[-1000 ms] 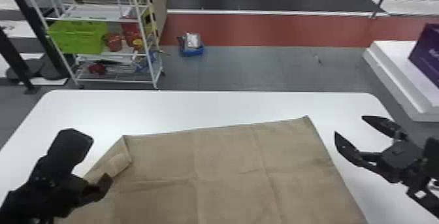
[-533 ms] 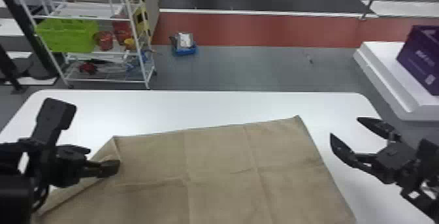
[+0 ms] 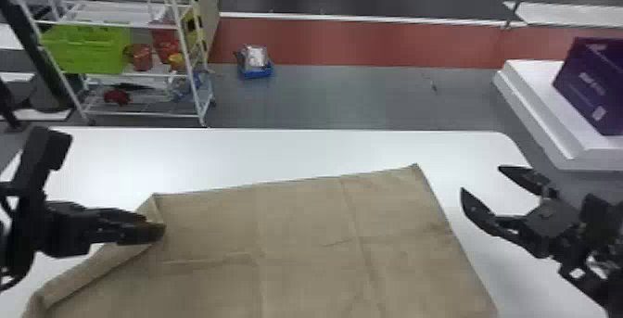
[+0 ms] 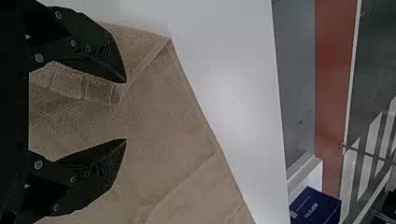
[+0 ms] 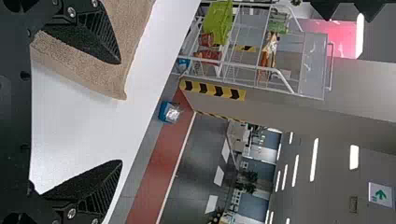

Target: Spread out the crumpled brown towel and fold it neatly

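In the head view my left gripper is over the folded left edge of the brown towel, which lies mostly flat on the table. My right gripper stands open beyond the towel's right edge. Seen from the left wrist, the left gripper has its fingers part open above the towel, whose turned-over edge runs close to one finger. From the right wrist, the right gripper is spread wide, with a corner of the towel passing by one finger and nothing held.
The white table shows behind and to the right of the towel. Past it stand a wire rack with a green crate and, at the right, a white platform bearing a purple box. A blue tray lies on the floor.
The head view has swung slightly. My left arm has turned, its gripper now pointing across the folded edge at the towel's left; more of that fold shows. The right gripper holds its pose.
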